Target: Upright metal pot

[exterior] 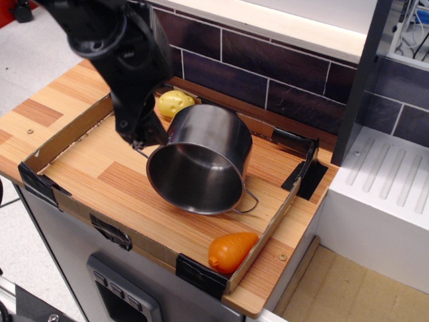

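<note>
Surface: wooden counter [67,94] carrying a shallow cardboard tray [64,137] with black tape at its corners; dark tiled wall [268,64] along the back edge, a white unit [382,194] beyond the right edge.
My arm: I come in from the back-left corner, over the tray's left part.
Task item: the metal pot [201,157] lies on its side near the tray's middle, mouth facing the front edge and slightly left, base towards the back-right corner.
Axis: long axis runs front-left to back-right, tilted, not vertical.
Key relation: the pot lies immediately right of my gripper [141,137]; my tip sits at its left rim, where the left loop handle would be, which my arm hides.
Gripper state: I cannot tell how far my fingers are parted, nor whether they hold anything.
Room: bare tray floor in front and left of the pot.
Small items: yellow toy vegetable [174,102] behind the pot near the back edge; orange toy vegetable [231,250] at the front-right corner, apart from the pot.
</note>
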`<move>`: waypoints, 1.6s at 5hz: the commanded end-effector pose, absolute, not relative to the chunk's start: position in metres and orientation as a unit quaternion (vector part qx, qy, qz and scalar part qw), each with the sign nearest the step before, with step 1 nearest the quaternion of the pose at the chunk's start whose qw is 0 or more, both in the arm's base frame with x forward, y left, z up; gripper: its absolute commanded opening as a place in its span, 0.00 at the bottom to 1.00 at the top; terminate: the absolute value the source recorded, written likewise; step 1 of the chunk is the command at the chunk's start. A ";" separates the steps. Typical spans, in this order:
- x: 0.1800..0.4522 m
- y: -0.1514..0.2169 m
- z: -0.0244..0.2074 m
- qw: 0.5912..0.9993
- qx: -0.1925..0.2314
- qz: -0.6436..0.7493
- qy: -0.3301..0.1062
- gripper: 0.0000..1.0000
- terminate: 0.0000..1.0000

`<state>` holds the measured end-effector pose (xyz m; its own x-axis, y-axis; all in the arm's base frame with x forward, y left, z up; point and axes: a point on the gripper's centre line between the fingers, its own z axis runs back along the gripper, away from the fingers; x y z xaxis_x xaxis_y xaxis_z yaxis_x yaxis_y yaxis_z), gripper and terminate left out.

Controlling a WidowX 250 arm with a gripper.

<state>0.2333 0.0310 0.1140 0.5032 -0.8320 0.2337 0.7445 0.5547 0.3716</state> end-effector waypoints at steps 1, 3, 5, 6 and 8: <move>0.235 0.034 0.096 0.863 0.157 -0.438 -0.197 1.00 0.00; 0.235 0.032 0.084 0.875 0.201 -0.388 -0.208 1.00 0.00; 0.244 0.027 0.072 0.882 0.212 -0.359 -0.220 1.00 0.00; 0.249 0.026 0.070 0.883 0.211 -0.358 -0.217 1.00 0.00; 0.250 0.032 0.074 0.887 0.203 -0.360 -0.206 0.00 0.00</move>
